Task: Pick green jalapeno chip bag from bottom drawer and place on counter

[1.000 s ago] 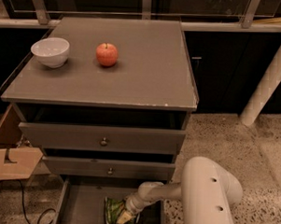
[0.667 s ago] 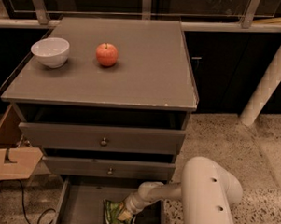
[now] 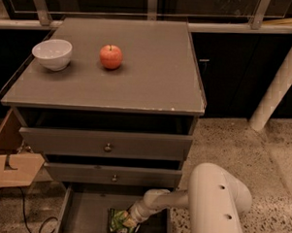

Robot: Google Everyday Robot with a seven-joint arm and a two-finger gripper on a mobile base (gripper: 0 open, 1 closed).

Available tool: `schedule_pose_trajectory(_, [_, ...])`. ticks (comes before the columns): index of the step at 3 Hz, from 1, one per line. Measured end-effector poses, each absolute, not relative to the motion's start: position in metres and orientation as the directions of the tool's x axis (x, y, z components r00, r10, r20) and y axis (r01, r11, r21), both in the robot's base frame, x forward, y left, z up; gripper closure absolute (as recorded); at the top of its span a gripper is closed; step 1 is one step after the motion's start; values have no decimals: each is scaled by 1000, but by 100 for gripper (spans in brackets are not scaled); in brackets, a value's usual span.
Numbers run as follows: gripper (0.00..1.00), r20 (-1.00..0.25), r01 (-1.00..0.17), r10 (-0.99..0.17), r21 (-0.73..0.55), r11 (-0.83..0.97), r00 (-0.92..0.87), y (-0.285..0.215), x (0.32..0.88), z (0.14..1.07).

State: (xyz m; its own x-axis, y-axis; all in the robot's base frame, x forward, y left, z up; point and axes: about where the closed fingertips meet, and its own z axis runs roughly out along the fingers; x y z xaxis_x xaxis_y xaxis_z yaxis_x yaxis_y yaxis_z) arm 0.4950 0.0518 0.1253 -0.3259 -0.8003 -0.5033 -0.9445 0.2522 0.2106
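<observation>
The gripper (image 3: 131, 218) was mostly in sight. It sat low inside the bottom drawer (image 3: 83, 217), at the end of a pale, rounded arm (image 3: 215, 201) that reached in from the right. It met the right side of the green jalapeno chip bag (image 3: 119, 222), but whether it had hold of the packet could not be told. The bag lay on the drawer's flat grey floor, near the middle. It was crumpled and shiny green with pale markings too small to read, and its right part was covered by the gripper. The lower edge of the view cut off the drawer's front (and the bulky lower part of the arm as well).

Above it, two flat dark grey drawer fronts were pushed in, each with a small round metal knob (image 3: 108, 147). The tabletop (image 3: 157, 75) was a broad, matte grey rectangle with pale chips along its front edge. A smooth white bowl (image 3: 52, 53) stood at its back left, and a round red apple (image 3: 111, 56) stood just to the bowl's right, apart from it. On the left, a piece of brown cardboard (image 3: 10, 168) ran partly out of view, and a dark cable (image 3: 25, 213) trailed across the speckled floor (image 3: 242, 147).
</observation>
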Motion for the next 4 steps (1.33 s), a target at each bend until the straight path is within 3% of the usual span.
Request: schedule_pose_trajectory(4, [100,-459,-966,-851,170,196,-254,10,472,180])
